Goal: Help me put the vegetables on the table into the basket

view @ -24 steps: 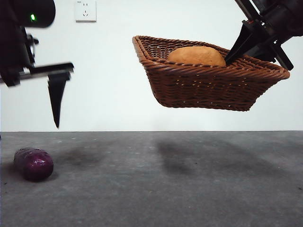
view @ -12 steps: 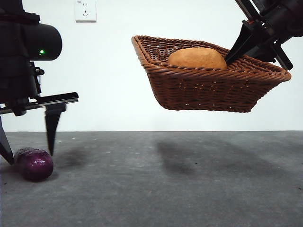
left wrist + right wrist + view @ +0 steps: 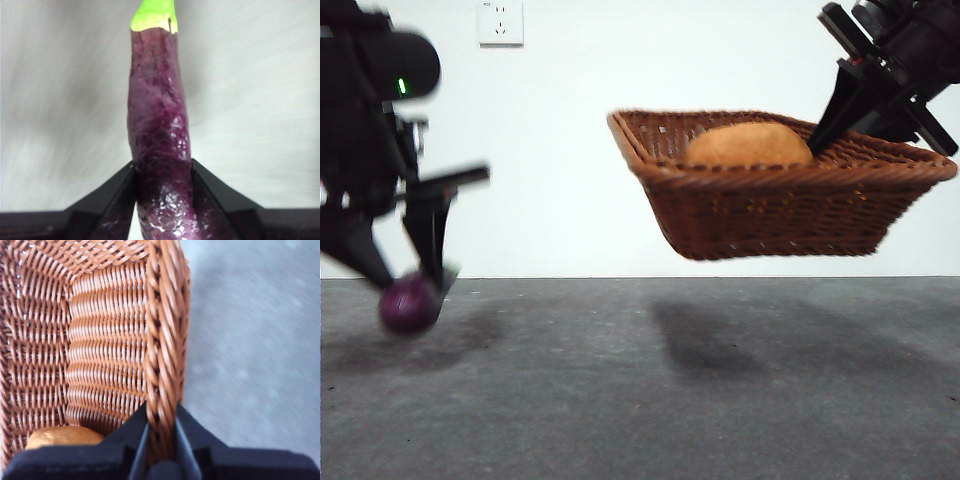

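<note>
Up at the left of the frame, the left hand (image 3: pixel 408 285) pinches the purple eggplant (image 3: pixel 410 303) between both jaws, just clear of the grey tabletop (image 3: pixel 670 390). At upper right, the right hand (image 3: pixel 835 125) clamps the rim of the wicker basket (image 3: pixel 780 210), held in the air, with the orange-brown tuber (image 3: pixel 748 146) lying inside.

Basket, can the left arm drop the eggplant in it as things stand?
Probably yes: the basket hangs open-topped from the right gripper, only a potato inside; the left gripper holds the eggplant.
</note>
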Controlling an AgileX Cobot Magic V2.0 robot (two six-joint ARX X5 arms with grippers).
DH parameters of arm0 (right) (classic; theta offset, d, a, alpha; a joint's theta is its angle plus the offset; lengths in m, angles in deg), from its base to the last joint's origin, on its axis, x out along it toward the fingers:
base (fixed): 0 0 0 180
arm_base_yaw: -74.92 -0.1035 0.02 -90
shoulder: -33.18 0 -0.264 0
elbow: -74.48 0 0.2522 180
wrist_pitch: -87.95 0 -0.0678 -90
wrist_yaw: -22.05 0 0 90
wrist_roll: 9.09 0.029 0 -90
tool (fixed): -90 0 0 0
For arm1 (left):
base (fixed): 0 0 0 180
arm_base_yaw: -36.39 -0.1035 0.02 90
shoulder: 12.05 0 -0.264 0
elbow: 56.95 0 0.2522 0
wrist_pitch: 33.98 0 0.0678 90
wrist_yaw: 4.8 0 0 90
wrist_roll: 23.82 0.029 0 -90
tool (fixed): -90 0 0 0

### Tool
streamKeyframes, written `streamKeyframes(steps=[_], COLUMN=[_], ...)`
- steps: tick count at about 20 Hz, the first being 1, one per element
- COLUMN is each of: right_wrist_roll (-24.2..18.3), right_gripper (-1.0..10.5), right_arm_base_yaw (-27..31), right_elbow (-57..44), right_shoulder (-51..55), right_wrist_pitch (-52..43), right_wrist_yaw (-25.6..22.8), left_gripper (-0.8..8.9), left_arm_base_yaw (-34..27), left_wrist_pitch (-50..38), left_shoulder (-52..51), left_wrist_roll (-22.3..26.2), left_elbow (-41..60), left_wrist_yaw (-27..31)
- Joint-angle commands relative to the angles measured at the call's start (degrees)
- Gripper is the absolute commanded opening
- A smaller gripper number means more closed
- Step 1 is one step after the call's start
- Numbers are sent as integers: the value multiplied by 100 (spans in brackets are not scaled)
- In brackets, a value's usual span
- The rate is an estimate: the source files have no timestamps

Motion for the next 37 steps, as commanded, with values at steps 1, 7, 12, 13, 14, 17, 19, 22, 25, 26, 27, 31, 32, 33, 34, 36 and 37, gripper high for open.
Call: streamKeyframes(steps=[1,7,12,13,14,17,19,22,25,26,27,31,32,33,34,36,37], right_wrist_roll=[-72,221,745,769,789,835,835,817,739,739,741,741,739,739,739,739,739], right_gripper=[-12,-12,-12,-12,-12,-12,-12,-12,-12,-12,-12,-12,-12,-12,-12,-12,-12], right_arm_base_yaw=[-9,-706,-1537,-1646,-1744,-1965,-1991,-1998,-2120,-2155,-2197,-2227,-2227,-2227,-2229,-2227,-2227], right_elbow=[42,31,31,31,31,31,31,31,31,31,31,31,31,31,31,31,31], right_shoulder=[70,48,48,48,48,48,48,48,48,48,48,48,48,48,48,48,48], right_wrist_pitch=[166,317,0,0,26,11,44,210,310,297,291,293,299,299,295,293,293], right_wrist_yaw=[-142,-933,-1281,-1281,-1281,-1373,-1410,-1408,-1425,-1427,-1429,-1425,-1423,-1423,-1408,-1410,-1410], left_gripper=[-8,-8,-8,-8,-8,-8,-8,-8,-2,1,33,384,383,383,384,383,383], left_arm_base_yaw=[-66,389,942,992,1062,1180,1263,1281,1287,1287,1287,1287,1285,1285,1285,1285,1285], left_wrist_pitch=[-304,-1025,-1480,-1545,-1545,-1482,-1154,-796,-787,-778,-732,-367,-337,-328,-330,-330,-330], left_shoulder=[-726,-1974,-1740,-1661,-1574,-1294,-1167,-988,-938,-938,-938,-938,-938,-938,-938,-940,-942], left_wrist_roll=[566,570,201,205,221,216,496,892,933,935,938,1255,1257,1257,1257,1257,1255], left_elbow=[26,26,26,26,26,26,26,26,26,26,26,26,26,26,26,26,22], left_wrist_yaw=[-492,-1456,-1692,-1746,-1823,-1840,-1829,-1818,-1788,-1790,-1790,-1790,-1790,-1792,-1794,-1799,-1864])
